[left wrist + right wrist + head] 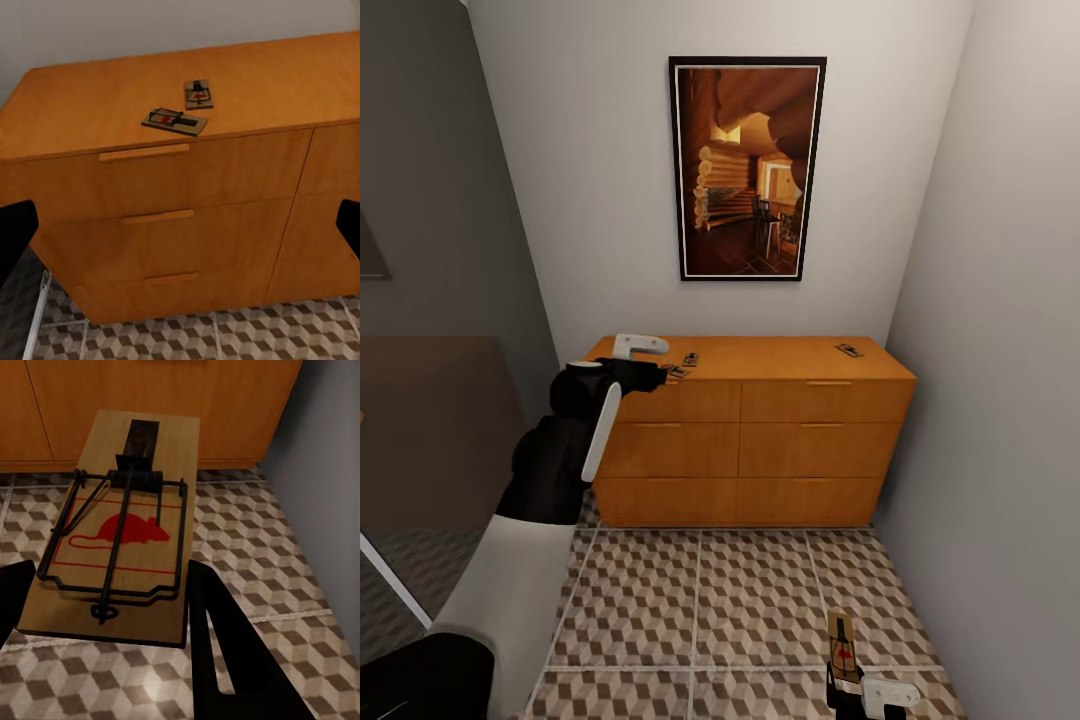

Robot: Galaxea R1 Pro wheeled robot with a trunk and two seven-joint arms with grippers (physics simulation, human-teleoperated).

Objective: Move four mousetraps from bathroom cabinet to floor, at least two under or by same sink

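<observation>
Mousetrap [120, 532], light stiff board, sits clamped by its edges in right hand [847, 668] at 5 o'clock over bathroom floor [700, 600]; left hand [660, 372], fingers apart, nears two traps [176, 120] on cabinet [760, 440].

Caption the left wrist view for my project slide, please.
Two mousetraps lie close together near the front edge of the orange-brown cabinet top, above its bar-handled drawers.

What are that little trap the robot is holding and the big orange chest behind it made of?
The small flat tan mousetrap looks like a pale wooden board with faint grain, carrying dark wire, likely metal, over a printed red mouse. The low orange-brown cabinet seems smooth varnished wood with streaky grain and matching bar handles, though a render leaves that open.
</observation>
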